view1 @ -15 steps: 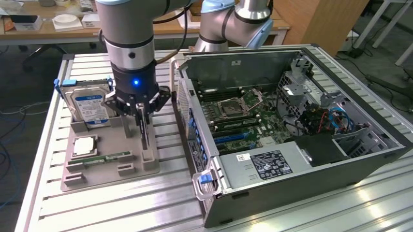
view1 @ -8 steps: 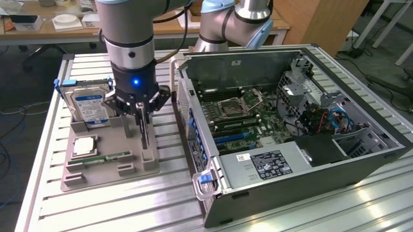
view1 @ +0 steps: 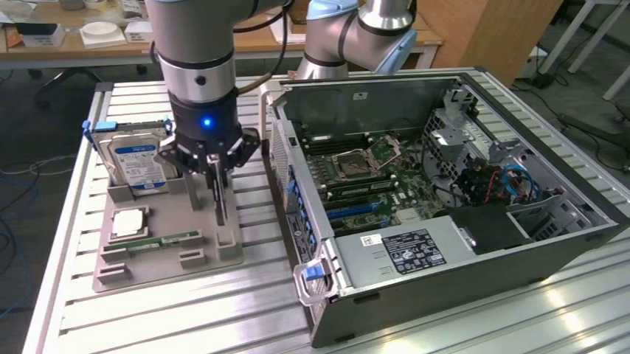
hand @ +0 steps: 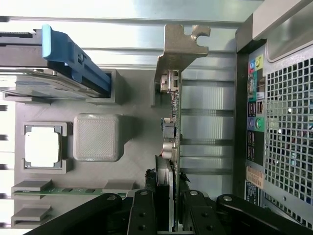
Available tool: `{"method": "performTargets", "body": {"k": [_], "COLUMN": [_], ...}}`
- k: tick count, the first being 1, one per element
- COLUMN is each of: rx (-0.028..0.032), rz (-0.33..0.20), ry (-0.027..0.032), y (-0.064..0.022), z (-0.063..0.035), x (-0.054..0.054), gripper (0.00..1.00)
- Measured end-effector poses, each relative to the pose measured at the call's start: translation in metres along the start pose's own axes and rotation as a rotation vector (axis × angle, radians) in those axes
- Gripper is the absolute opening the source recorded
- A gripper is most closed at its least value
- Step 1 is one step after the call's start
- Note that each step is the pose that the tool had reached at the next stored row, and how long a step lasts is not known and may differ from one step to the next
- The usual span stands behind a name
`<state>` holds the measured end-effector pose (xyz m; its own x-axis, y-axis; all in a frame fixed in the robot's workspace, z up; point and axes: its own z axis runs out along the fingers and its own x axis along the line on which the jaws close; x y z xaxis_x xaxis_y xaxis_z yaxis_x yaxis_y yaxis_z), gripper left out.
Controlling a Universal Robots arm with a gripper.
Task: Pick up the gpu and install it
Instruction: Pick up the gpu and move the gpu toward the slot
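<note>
The gpu (view1: 218, 198) is a thin dark card standing on edge over the grey fixture tray (view1: 162, 265), to the exterior view's left of the open computer case (view1: 443, 192). In the wrist view its card edge (hand: 175, 122) runs up to a greyish metal end bracket (hand: 178, 49). My gripper (view1: 215, 171) comes straight down onto it. The gripper (hand: 168, 211) is shut on the gpu, with one black finger (hand: 143, 210) on each side of the card. I cannot tell whether the card's lower edge still rests in its slot.
On the same tray stand a silver hard drive (view1: 138, 164) in a blue caddy, a processor (view1: 129, 221) and a green memory stick (view1: 162, 241). The case's perforated rear panel (hand: 286, 122) is close beside the card. A second arm (view1: 344, 33) stands behind the case.
</note>
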<state>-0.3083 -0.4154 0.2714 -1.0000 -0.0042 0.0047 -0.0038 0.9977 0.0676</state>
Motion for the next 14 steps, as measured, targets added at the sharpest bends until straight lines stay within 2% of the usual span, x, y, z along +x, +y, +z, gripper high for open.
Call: {"method": "performTargets", "body": {"k": [14], "rx": [-0.0073], "rz": [0.0], "ry": [0.0], "y": [0.0003], "z": [-0.0042], "x": [0.0], "gripper": [0.27]}}
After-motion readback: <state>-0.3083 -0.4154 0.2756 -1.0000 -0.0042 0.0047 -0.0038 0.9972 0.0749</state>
